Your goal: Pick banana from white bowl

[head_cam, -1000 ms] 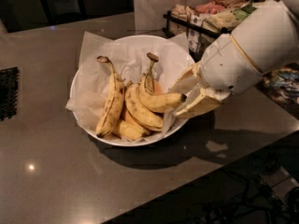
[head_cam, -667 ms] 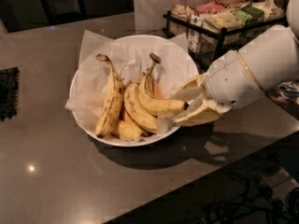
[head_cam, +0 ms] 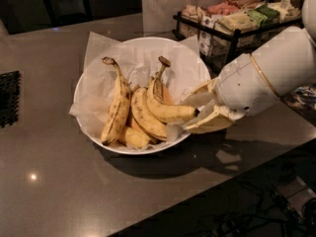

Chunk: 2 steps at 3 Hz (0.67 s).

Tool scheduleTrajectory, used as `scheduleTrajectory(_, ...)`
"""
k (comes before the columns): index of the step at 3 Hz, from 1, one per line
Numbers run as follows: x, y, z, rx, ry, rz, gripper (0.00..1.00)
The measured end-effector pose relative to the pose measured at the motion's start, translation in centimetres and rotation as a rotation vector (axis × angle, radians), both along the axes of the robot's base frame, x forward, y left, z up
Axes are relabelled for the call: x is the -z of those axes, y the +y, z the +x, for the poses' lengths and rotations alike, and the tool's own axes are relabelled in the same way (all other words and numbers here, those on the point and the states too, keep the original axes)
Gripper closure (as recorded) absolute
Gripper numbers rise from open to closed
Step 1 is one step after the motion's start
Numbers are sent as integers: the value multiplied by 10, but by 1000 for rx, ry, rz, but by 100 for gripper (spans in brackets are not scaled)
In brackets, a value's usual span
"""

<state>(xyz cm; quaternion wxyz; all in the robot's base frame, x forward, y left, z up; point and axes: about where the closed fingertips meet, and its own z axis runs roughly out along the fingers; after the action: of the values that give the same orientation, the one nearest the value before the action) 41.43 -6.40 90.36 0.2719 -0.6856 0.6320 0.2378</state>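
1. At the white bowl's (head_cam: 94, 78) right rim: gripper (head_cam: 190, 115), fingers (head_cam: 210, 123) spread, tip of 1 of the paired bananas (head_cam: 165, 111) between them.
2. Speckled banana (head_cam: 117, 110) lies at bowl's left side, apart from fingers.

Your single camera looks down obliquely from the near side, close in. The white bowl (head_cam: 143, 151) sits centre frame, with the gripper (head_cam: 191, 115) at its right rim, fingers apart.

A cream-coloured pincer (head_cam: 187, 115), fingers parted at the rim of the white bowl (head_cam: 148, 39), extends from a white arm (head_cam: 276, 68) to a clean-yellow pair of bananas (head_cam: 163, 111); beyond them, the brown-speckled yellow banana (head_cam: 117, 107) lies on white paper (head_cam: 98, 48), over a glossy grey bench (head_cam: 59, 191).
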Motion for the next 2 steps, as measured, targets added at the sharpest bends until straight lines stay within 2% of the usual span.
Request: scheduleTrajectory(2,-5,0,0,0,0,0,35)
